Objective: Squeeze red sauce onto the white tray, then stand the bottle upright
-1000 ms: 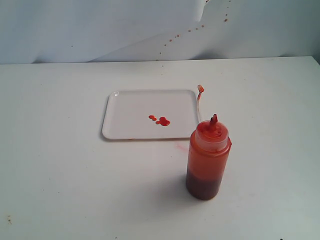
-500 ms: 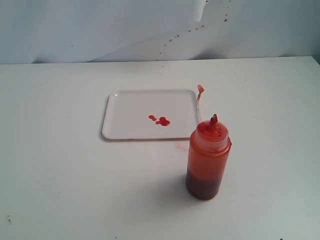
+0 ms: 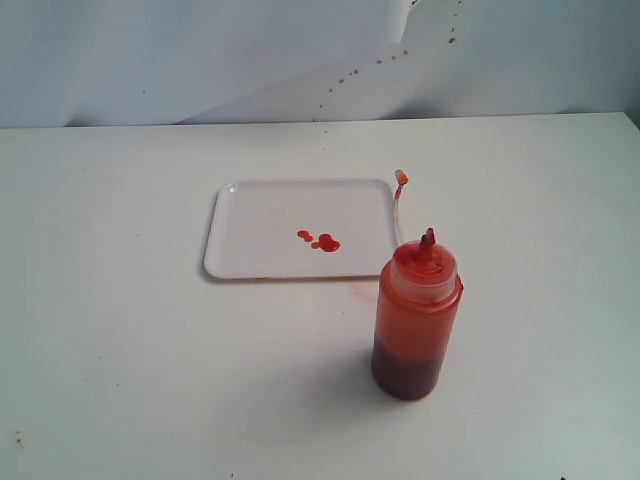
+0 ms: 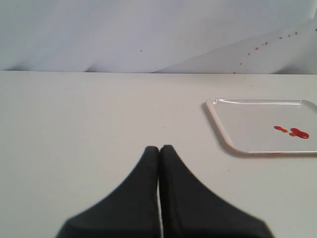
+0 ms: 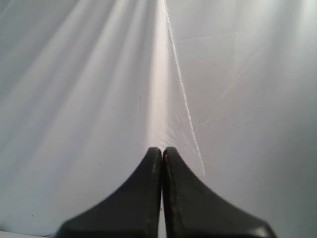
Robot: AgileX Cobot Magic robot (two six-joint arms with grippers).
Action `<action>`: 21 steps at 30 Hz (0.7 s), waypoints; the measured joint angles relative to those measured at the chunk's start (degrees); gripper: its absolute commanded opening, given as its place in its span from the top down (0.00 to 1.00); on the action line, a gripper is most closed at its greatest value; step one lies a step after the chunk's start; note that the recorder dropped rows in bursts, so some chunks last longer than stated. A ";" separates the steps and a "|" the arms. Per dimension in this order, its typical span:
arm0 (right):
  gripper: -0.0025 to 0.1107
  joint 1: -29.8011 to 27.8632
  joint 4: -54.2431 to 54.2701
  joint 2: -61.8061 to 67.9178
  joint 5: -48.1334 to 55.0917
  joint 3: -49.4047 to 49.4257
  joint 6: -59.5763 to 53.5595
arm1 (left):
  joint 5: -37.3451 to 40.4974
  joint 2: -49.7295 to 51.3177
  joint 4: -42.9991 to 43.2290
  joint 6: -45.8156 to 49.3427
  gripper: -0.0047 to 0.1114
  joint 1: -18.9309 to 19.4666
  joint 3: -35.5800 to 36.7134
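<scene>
A plain white surface [image 3: 150, 350] fills the exterior view, meeting a creased white backdrop sheet [image 3: 200, 60] along its 12 o'clock edge. Small reddish-brown specks [image 3: 340, 80] trail up the sheet toward 1 o'clock. A faint pinkish smear [image 3: 362, 293] stains the surface just 5 o'clock of centre; a tiny dark fleck [image 3: 17, 436] sits far out at 8 o'clock

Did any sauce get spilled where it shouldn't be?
Yes, a little. A faint pink smear stains the table between the tray and the bottle. Red specks dot the backdrop behind. The bottle stands upright, and the sauce blobs sit on the tray.
</scene>
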 measured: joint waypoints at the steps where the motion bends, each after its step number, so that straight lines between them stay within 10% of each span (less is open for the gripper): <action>1: 0.98 0.00 0.00 0.00 0.00 0.00 0.00 | -0.04 0.00 0.00 0.00 0.96 0.26 0.00; 21: 0.98 0.00 0.00 0.00 0.00 0.00 0.00 | 0.68 -1.27 0.00 0.00 0.96 5.20 0.00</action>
